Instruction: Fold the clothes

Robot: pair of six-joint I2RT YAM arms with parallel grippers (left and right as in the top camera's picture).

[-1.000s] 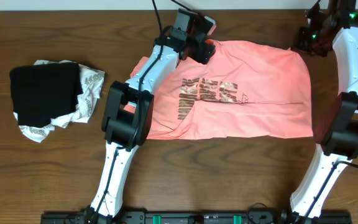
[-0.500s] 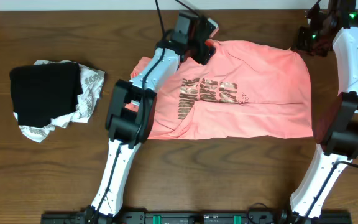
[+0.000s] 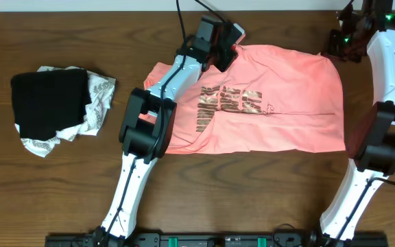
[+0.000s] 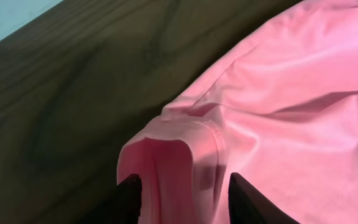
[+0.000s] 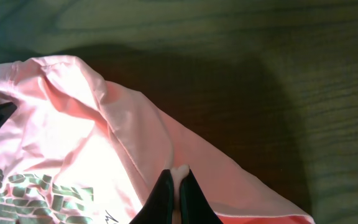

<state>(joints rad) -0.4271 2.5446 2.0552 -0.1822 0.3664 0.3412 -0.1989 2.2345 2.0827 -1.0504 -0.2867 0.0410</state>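
The clothes (image 3: 280, 89), a salmon-pink T-shirt with gold lettering (image 3: 228, 103), lie spread on the table, lettering up. My left gripper (image 3: 228, 44) is at the shirt's far edge, left of its middle. In the left wrist view its open jaws (image 4: 185, 199) straddle a raised fold of pink fabric (image 4: 179, 162), one dark fingertip (image 4: 130, 198) on each side. My right gripper (image 3: 331, 46) is at the shirt's far right corner. In the right wrist view it (image 5: 179, 180) is shut on a small pinch of the shirt's edge (image 5: 179, 170).
A folded black garment (image 3: 50, 103) lies on a white patterned cloth (image 3: 100, 96) at the left of the wooden table (image 3: 252, 192). Both arm bases stand at the near edge. The table's far edge runs just behind the shirt.
My left gripper has shifted slightly right along the shirt's far edge and its jaws have narrowed around the fold. The right arm and the shirt have not moved.
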